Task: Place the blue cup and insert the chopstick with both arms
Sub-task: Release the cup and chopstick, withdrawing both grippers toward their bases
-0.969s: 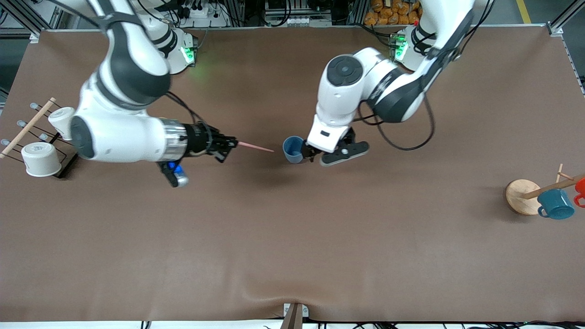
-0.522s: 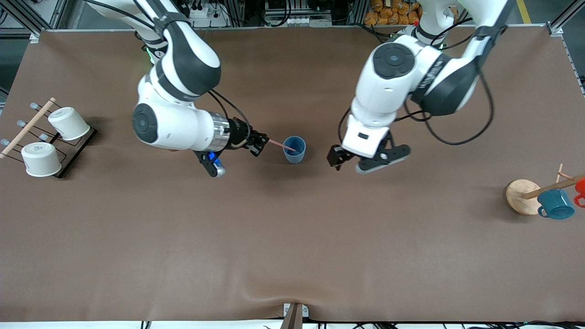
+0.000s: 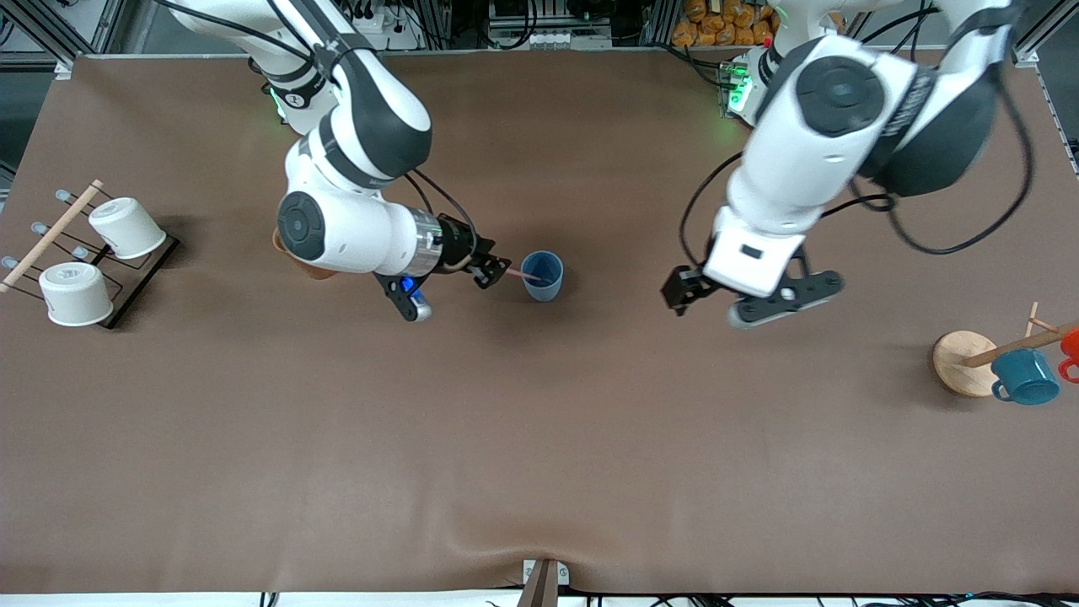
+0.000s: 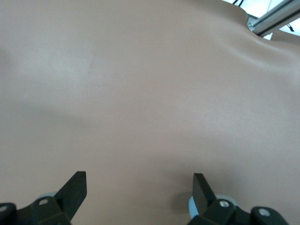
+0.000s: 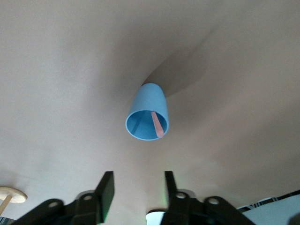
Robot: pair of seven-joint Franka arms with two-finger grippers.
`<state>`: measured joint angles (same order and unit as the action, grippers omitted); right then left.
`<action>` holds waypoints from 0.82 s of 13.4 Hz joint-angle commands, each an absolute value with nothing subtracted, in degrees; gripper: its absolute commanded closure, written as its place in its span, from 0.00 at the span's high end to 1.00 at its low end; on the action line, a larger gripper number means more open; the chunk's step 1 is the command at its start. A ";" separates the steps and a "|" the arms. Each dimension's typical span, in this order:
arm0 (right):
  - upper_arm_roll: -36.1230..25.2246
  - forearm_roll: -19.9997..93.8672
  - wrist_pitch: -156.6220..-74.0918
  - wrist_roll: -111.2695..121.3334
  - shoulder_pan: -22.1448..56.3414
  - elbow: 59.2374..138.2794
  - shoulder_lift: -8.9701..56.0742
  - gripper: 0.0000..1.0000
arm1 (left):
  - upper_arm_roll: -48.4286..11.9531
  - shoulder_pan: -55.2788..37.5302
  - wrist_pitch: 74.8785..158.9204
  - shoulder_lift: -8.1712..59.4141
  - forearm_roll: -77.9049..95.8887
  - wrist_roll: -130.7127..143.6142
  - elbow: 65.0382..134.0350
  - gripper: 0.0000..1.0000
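The blue cup (image 3: 542,276) stands upright mid-table. The pale-pink chopstick (image 3: 528,275) leans inside it, its upper end resting on the rim toward the right gripper. In the right wrist view the cup (image 5: 146,110) holds the chopstick (image 5: 157,124), apart from the fingers. My right gripper (image 3: 496,271) is beside the cup, toward the right arm's end of the table, open and empty (image 5: 138,187). My left gripper (image 3: 684,295) is over bare table toward the left arm's end, open and empty (image 4: 138,183).
A black wire rack (image 3: 126,295) with two white cups (image 3: 76,292) stands at the right arm's end. A wooden mug tree (image 3: 961,358) with a teal mug (image 3: 1024,377) and a red mug (image 3: 1070,346) stands at the left arm's end. A tan object (image 3: 287,249) shows under the right arm.
The left gripper drew away from the cup toward its end of the table. The right gripper carried the chopstick into the cup and opened.
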<state>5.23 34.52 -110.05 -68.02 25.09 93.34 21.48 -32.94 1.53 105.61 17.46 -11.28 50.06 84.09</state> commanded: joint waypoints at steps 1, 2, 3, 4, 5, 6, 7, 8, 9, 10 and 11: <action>5.27 31.39 -98.93 -68.38 18.48 87.13 20.74 1.00 | -32.96 4.56 102.22 14.16 -8.80 42.66 84.55 1.00; 5.27 30.33 -94.35 -67.60 15.50 84.75 20.74 1.00 | -31.91 5.35 101.43 13.45 -8.01 39.67 84.55 1.00; 5.36 30.24 -90.57 -65.33 12.08 83.25 20.74 1.00 | -29.99 5.36 100.56 12.49 -7.13 36.68 84.55 1.00; 5.45 30.06 -87.13 -60.52 8.82 82.01 20.74 1.00 | -27.45 5.10 99.42 11.35 -5.64 33.26 84.64 1.00; 5.54 28.75 -84.66 -56.21 6.44 81.13 20.48 1.00 | -24.99 4.84 98.36 10.29 -3.97 29.13 84.64 1.00; 5.80 26.04 -83.68 -53.73 4.15 80.34 20.04 1.00 | -22.44 4.31 97.39 9.41 -2.74 25.26 84.64 1.00; 6.50 23.32 -82.98 -51.00 2.30 79.98 19.69 1.00 | -19.80 3.61 96.16 8.62 -2.20 21.05 84.81 1.00; 6.85 20.59 -81.49 -46.54 0.63 79.37 19.25 1.00 | -17.60 3.17 95.20 7.74 -2.02 16.83 85.16 1.00; 6.86 17.87 -79.91 -40.14 -0.60 79.19 18.46 1.00 | -16.45 3.16 94.23 7.30 -2.02 14.00 85.17 1.00; 6.77 14.62 -79.37 -32.25 -1.66 79.28 17.59 1.00 | -15.30 3.16 93.09 6.60 -1.93 12.67 85.25 1.00; 6.68 10.85 -79.37 -23.99 -2.63 79.28 16.27 1.00 | -14.25 2.99 91.68 5.81 -1.93 11.79 85.43 1.00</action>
<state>5.16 16.56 -80.23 -35.14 -0.42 79.17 18.99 -16.50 4.17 93.99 8.40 -3.01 14.37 84.07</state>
